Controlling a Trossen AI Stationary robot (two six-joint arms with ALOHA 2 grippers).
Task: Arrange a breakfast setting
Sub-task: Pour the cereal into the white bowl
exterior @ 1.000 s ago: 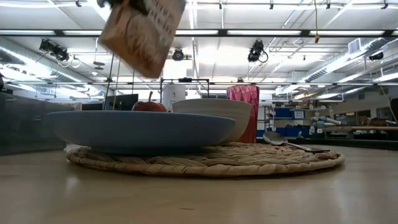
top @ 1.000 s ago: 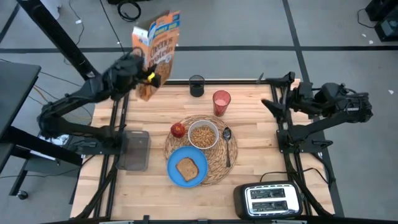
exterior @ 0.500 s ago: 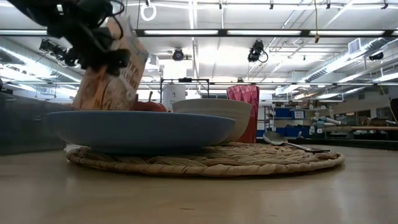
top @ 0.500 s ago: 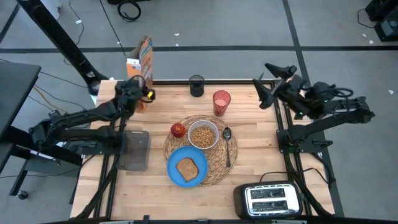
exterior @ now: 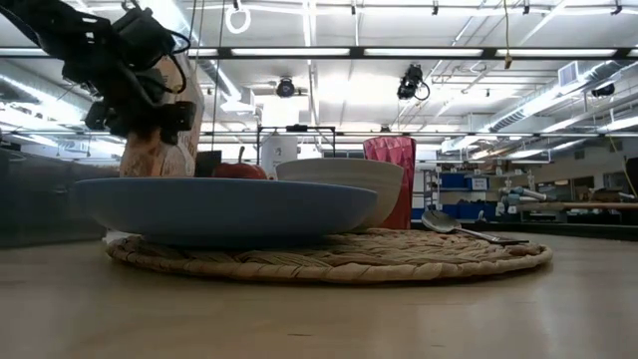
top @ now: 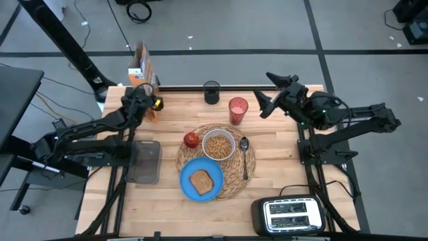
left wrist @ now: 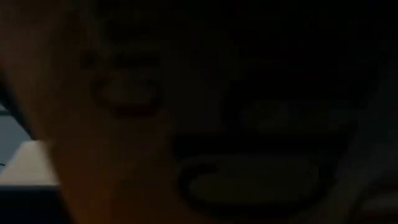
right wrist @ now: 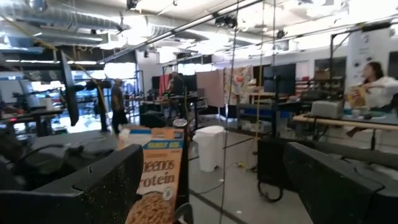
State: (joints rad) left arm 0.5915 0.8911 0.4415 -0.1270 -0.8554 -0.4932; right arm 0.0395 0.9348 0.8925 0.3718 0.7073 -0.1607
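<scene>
One cereal box [top: 142, 67], label reads "eenos rotein" in right wrist view, upright at table [top: 281, 167] far corner, left gripper [top: 148, 107] still around it, grip uncertain. Earlier box was tilted high. Right gripper [top: 266, 94] open, now nearer red cup [top: 238, 109]. Placemat [top: 249, 167], plate [top: 187, 184], bowl [top: 219, 145] between grippers.

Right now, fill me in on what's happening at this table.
The left claw is at a cereal box standing upright at the table's far left corner. The right claw hangs open above the far right side, near the red cup, holding nothing. The setting is largely laid: on the woven placemat sit a blue plate with toast, a white bowl filled with cereal, an apple and a spoon. A toaster stands at the near right.
</scene>
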